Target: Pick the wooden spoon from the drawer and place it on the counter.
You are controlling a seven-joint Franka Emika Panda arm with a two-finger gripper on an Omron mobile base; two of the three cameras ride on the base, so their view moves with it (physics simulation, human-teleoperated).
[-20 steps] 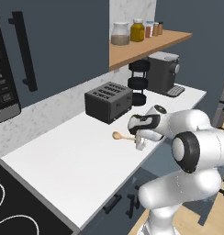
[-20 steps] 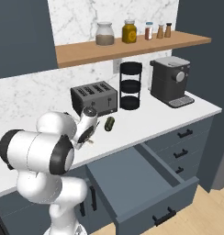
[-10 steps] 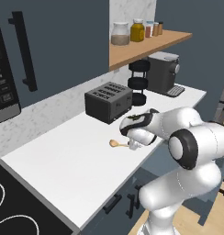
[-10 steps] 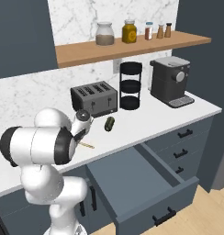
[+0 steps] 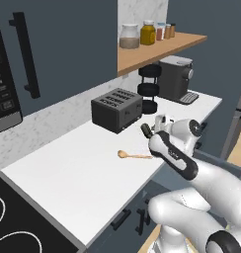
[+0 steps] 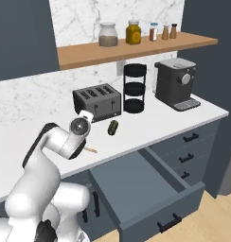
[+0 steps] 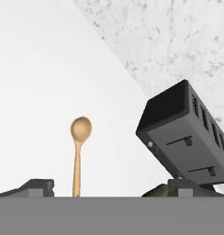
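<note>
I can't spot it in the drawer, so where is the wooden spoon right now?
The wooden spoon lies flat on the white counter, in front of the dark toaster in the left base view, well clear of the open claw.

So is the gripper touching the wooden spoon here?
Apart. Hand view: the fingertips stand wide either side of the wooden spoon, white counter showing between.

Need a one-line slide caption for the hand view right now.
Wooden spoon lying flat on the white counter between the open pincer tips, toaster at right.
</note>
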